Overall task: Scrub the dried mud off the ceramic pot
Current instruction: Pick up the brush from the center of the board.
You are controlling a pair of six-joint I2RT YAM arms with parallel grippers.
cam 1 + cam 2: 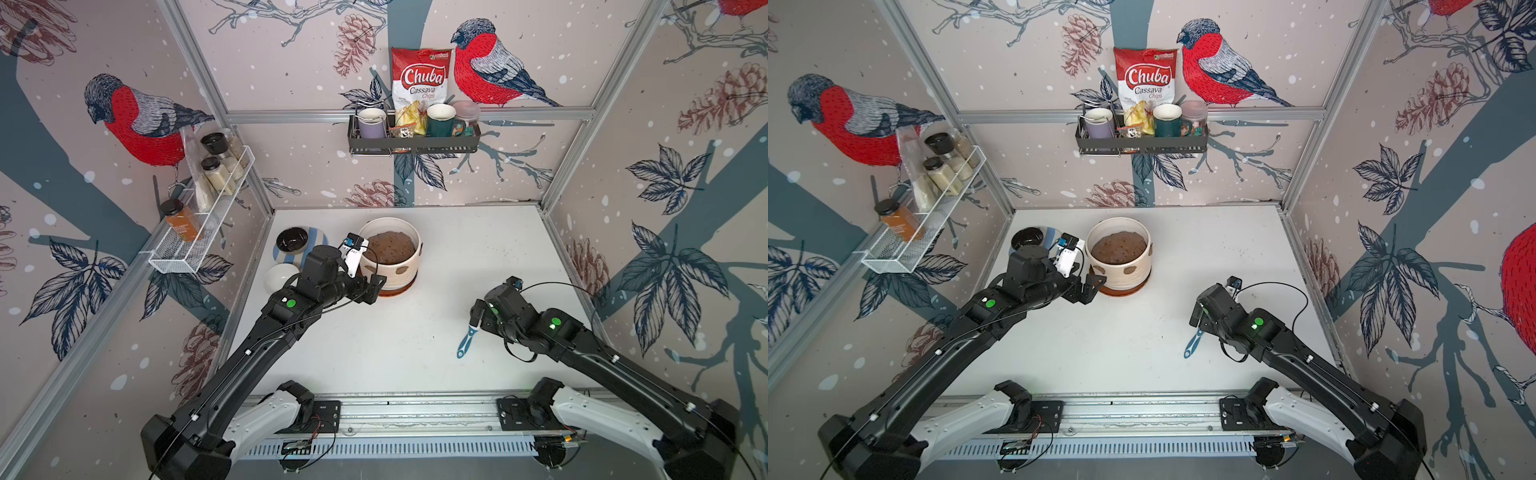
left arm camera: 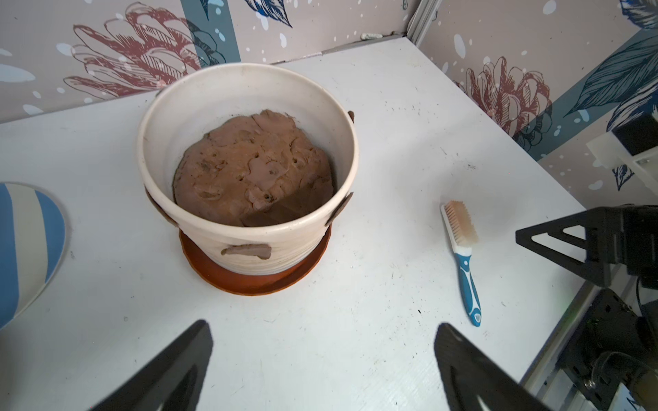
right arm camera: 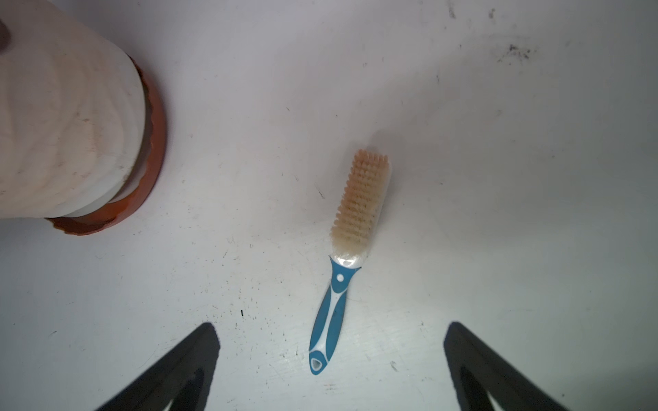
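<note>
at the pick-up step, by the look of it: right tool [image 1: 477,318] spread wide and empty, poised right over the brush [image 3: 356,206] lying on the counter [image 3: 498,178], blue handle nearest the fingers. left tool [image 2: 322,329] likewise wide and empty, facing the ceramic pot [image 2: 295,249] just ahead, upright on its brown saucer [image 2: 256,281], dried mud [image 2: 247,251] stuck in patches round the outer wall. next, probably: drop, close on the handle, lift, carry bristles to a patch. below both tools, white scuffed counter with dark specks; all round, bird-and-pinecone wallpaper; well beyond, a wire rack [image 1: 199,232] of jars.
</note>
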